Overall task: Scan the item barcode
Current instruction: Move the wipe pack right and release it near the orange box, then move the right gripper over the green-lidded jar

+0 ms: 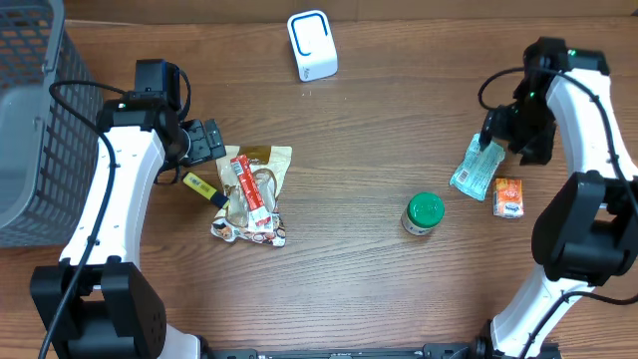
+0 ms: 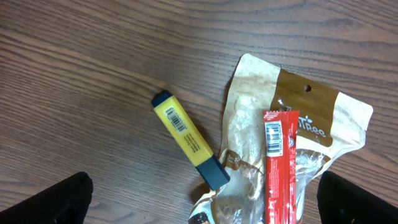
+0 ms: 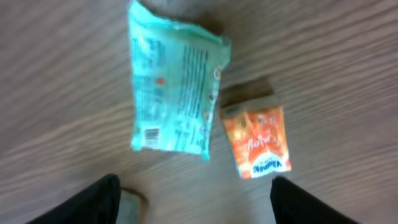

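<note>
Your right claw (image 1: 490, 138) stood wide with nothing in it, both fingers (image 3: 87, 202) spread at the bottom corners of the wrist view, which was blurred. The teal packet (image 3: 177, 90) lay flat on the table (image 1: 379, 120) just ahead of those fingers, under the claw's tips as seen from overhead, with a barcode facing up at the corner nearest the left-hand finger. An orange packet (image 3: 256, 142) lay just beside it, ahead of the other finger; whether the two touched, you could not tell. A jar (image 1: 424, 212) with a green lid stood near, inward of the claw and closer to the robot's base. The scanner (image 1: 312, 45) sat well apart from that claw, toward the far edge of the table, between the two arms. Your left claw (image 1: 206, 141) was also wide and empty. Under it, between the fingers in the wrist view, a yellow highlighter (image 2: 189, 140) lay slanted with its barcode up, its dark end against a brown pouch (image 2: 311, 118). A red bar (image 2: 281, 165) lay on top of the pouch, barcode up. A grey basket (image 1: 30, 130) stood well behind the left claw on its outer side.
</note>
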Controlling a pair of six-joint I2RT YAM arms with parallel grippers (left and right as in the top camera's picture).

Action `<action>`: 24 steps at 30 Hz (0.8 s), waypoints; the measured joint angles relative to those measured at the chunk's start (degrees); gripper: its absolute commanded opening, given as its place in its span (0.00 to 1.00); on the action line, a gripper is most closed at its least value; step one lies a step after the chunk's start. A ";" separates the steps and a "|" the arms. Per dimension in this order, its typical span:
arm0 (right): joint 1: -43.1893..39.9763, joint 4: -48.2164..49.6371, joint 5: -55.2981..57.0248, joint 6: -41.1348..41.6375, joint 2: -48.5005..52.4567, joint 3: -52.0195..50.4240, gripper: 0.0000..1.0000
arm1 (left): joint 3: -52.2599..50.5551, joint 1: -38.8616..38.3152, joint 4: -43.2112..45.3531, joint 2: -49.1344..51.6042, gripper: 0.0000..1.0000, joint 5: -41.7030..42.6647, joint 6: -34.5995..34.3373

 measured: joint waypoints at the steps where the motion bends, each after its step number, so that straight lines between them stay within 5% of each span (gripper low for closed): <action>1: 0.17 -2.25 -0.70 0.26 0.00 1.57 0.79 | -0.02 0.00 -0.02 0.00 1.00 0.00 0.00; 7: 3.76 -11.69 -5.05 1.09 -0.42 4.02 0.80 | -0.02 0.00 -0.02 0.00 1.00 0.00 -0.02; 15: 10.88 -12.15 -6.67 2.62 -1.01 4.02 0.83 | 0.00 0.00 -0.02 0.00 1.00 0.00 0.00; 24: 18.88 -12.26 -7.10 5.18 -14.67 3.96 0.84 | -0.02 0.00 -0.02 0.00 1.00 0.00 0.00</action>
